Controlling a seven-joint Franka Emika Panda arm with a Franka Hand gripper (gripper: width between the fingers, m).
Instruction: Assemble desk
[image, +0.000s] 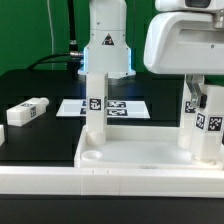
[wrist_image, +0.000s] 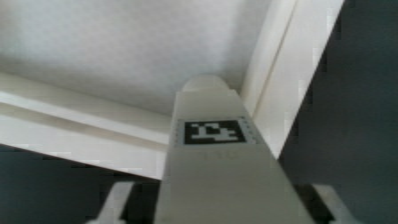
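Over the rimmed tabletop (wrist_image: 107, 50), the gripper (wrist_image: 217, 196) pinches a white square-section leg (wrist_image: 214, 105) bearing a black-and-white tag (wrist_image: 215, 131).

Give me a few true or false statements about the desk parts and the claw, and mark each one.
1. An upright leg stands in the tabletop's corner at the exterior view's left. True.
2. The claw is empty. False: it is shut on a held leg.
3. A loose leg lies on the black table. True.
4. The marker board rests inside the tabletop. False: it lies flat on the table behind the tabletop.
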